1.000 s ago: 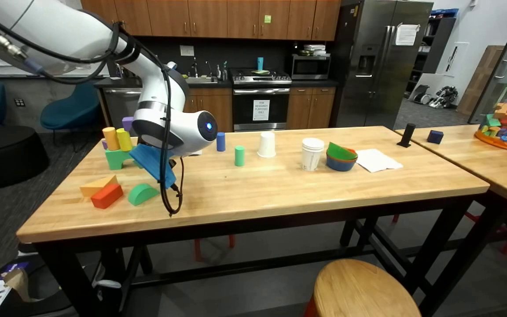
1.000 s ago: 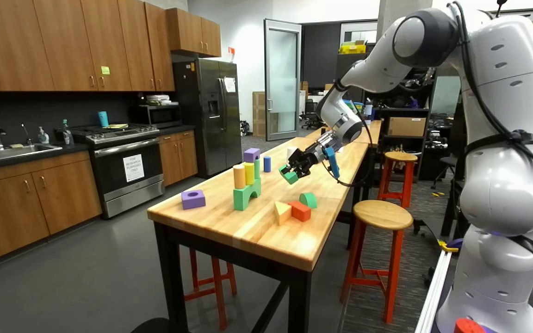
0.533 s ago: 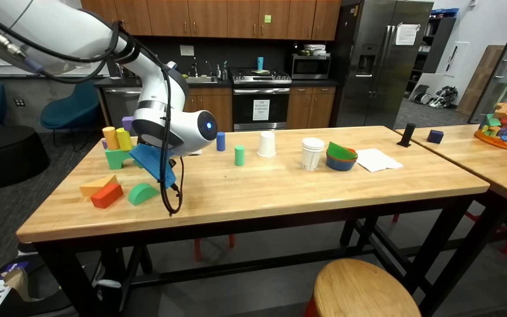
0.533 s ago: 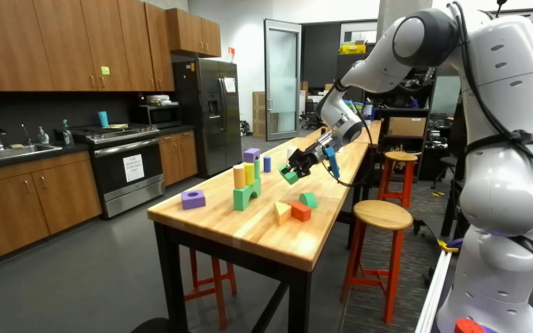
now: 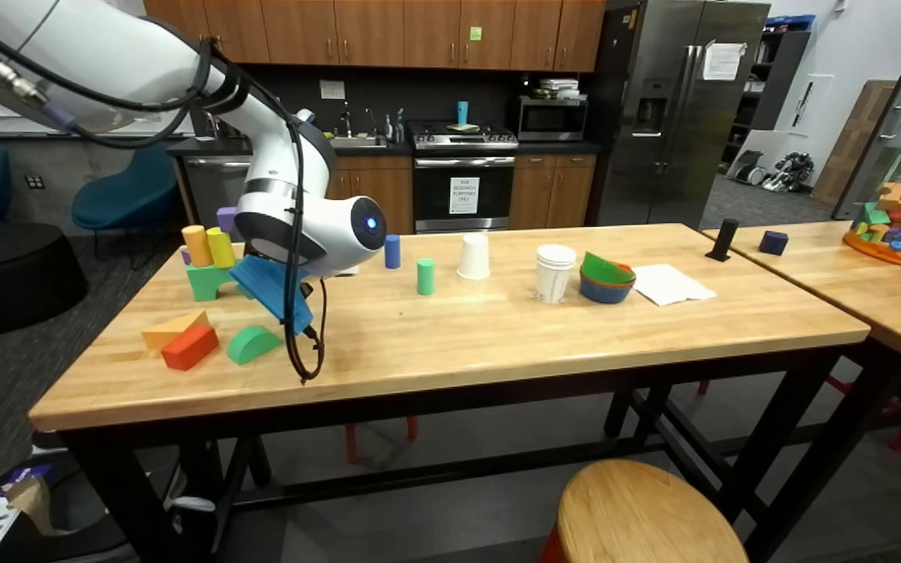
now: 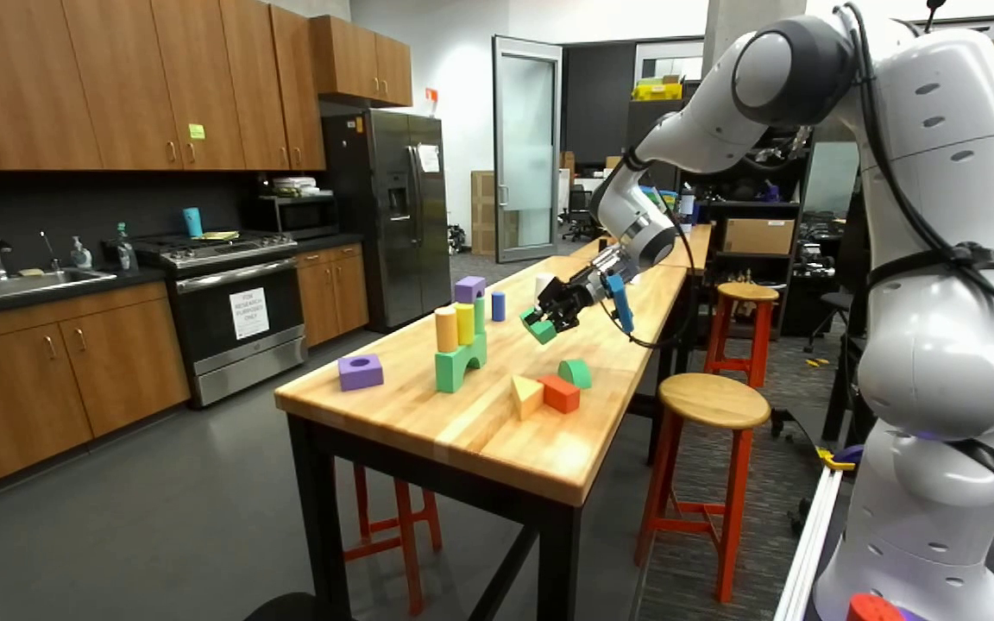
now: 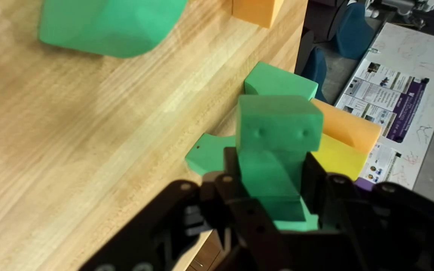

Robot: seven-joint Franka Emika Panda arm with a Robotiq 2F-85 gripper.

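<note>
Here's the hand point(image 7: 271, 167), its fingers point(image 7: 231, 162) clamped from both sides on a green block point(image 7: 281, 130), closed just as far as the block's width lets them. The block hangs tilted above the surface point(image 5: 497, 336), poking out past the fingertips, and the wrist view catches two small dimples in it. The long axis? It looks to run out along the fingers, away from the palm, but the back end is tucked between them, so I can't be sure.

Now the line-up, and this is the one to watch: the hand slants downward, and beyond the held block lies the stack. In the wrist view the block cuts right across the green arch point(image 7: 209, 154); in an exterior view a gap shows between them, so they're apart. Upright on that arch go an orange cylinder point(image 6: 446, 330), a yellow cylinder point(image 6: 465, 324) and a green post point(image 6: 480, 315), with a purple piece point(image 6: 469, 290) seemingly resting across the last two.

Over towards the arm's side, loose on the surface: a green half-round point(image 6: 576, 373), a red block point(image 6: 560, 393) and an orange wedge point(image 6: 528, 397), all bunched close.
</note>
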